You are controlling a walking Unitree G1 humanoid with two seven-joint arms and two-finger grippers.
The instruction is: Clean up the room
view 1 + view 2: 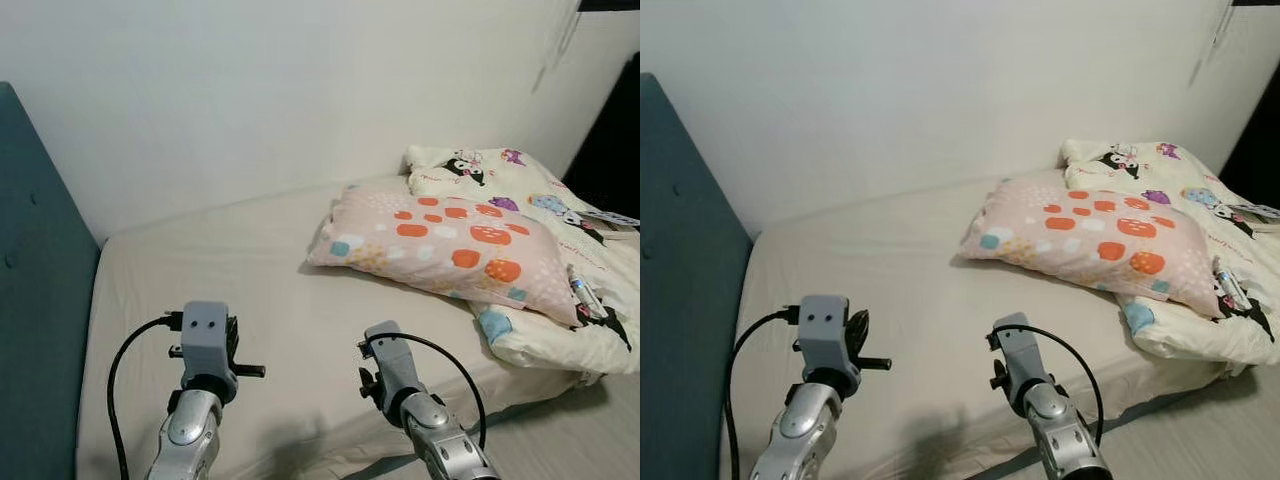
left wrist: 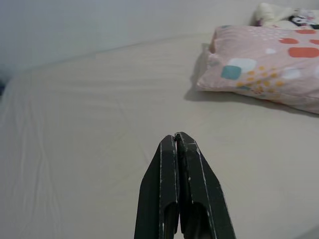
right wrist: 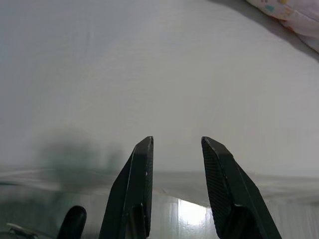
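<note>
Left eye view: you are facing a bed with a beige sheet, both arms raised over its near edge. The pink spotted pillow is lying askew toward the bed's right side, resting against a crumpled cartoon-print quilt that is spilling toward the right edge. Your left gripper is hovering over bare sheet with its fingers pressed together on nothing; your right gripper is hanging above the mattress edge with fingers apart, also empty. A small tube-like item is lying on the quilt (too small to identify). Reaching for the pillow from here is likely risking a drag across the quilt, which could be tipping that item off the bed, and a shut left gripper would only be pushing.
</note>
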